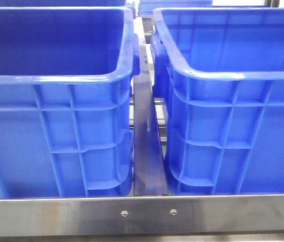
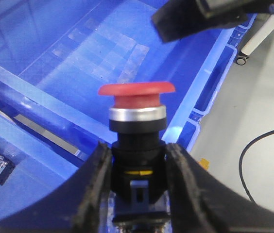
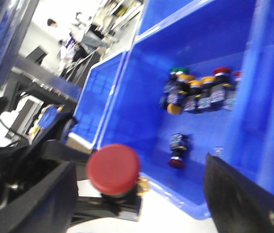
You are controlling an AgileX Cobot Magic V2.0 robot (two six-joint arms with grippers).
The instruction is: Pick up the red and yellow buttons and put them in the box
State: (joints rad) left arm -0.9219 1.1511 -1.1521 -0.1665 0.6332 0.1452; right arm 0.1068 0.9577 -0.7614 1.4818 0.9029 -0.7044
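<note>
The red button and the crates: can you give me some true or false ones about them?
1. The left gripper is holding a red button. True.
2. The held button has a green cap. False: its cap is red, above a silver ring and a black body.
3. The crates in the front view are blue. True.
4. The crate in the right wrist view has nothing inside. False: a cluster of buttons lies in it, and one more lies apart from them.
5. The right gripper is shut on a yellow button. False: its fingers stand wide apart and it holds nothing.
</note>
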